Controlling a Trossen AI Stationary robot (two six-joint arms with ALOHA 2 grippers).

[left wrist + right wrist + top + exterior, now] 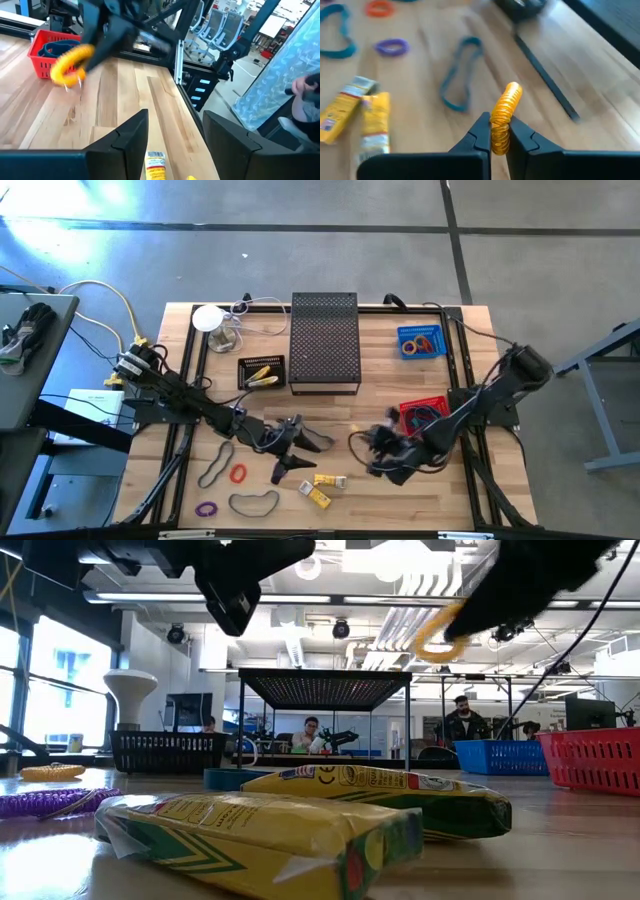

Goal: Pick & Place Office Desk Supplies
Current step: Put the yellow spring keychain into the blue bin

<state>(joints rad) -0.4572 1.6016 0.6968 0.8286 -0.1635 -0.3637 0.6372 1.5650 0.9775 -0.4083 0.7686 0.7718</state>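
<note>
From above, the left tool (288, 452) sits over the table (470, 490) near its front middle with its jaws spread and nothing between them — the two yellow packets (322, 488) lie just to its right and nearer the front edge, the red loop (238, 474), the purple loop (206, 508) and two dark bands (254, 502) to its left and front. The right tool (385, 448) hangs right of centre, just left of the red basket (424, 414). At table height the yellow packets (300, 825) fill the foreground, the purple loop (50, 803) lies far left, and a yellow coiled loop (440, 635) hangs high at the right from a dark arm. Past the left tool's (175, 145) parted fingers (132, 137) one packet (156, 165) lies just ahead, while the yellow coiled loop (71, 62) hangs farther off beside the red basket (42, 50). The right wrist view shows the right tool (499, 137) clenched on the yellow coiled loop (504, 117) — above the table, with a dark band (460, 75), the purple loop (392, 46) and the packets (362, 120) lying beyond.
</note>
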